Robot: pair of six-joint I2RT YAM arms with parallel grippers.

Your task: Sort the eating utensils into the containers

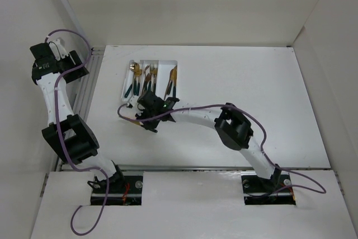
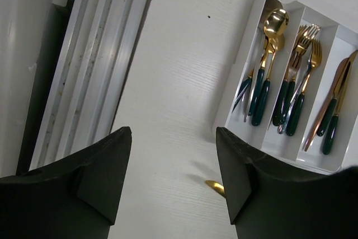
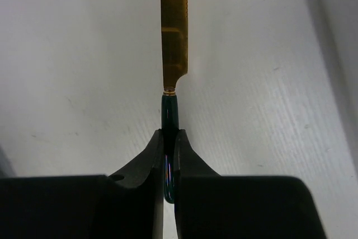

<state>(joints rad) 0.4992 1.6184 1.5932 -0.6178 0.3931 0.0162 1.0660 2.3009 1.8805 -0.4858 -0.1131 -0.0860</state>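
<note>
The white cutlery tray lies at the table's back left. In the left wrist view the tray holds spoons in its left compartment, forks in the middle and knives in the right. My right gripper hovers just in front of the tray. In its wrist view the right gripper is shut on the dark green handle of a gold-bladed knife, blade pointing away. The blade's tip shows in the left wrist view. My left gripper is open and empty, high at the far left.
An aluminium rail runs along the table's left edge and also shows in the left wrist view. White walls enclose the table at the back and sides. A purple cable runs along the right arm.
</note>
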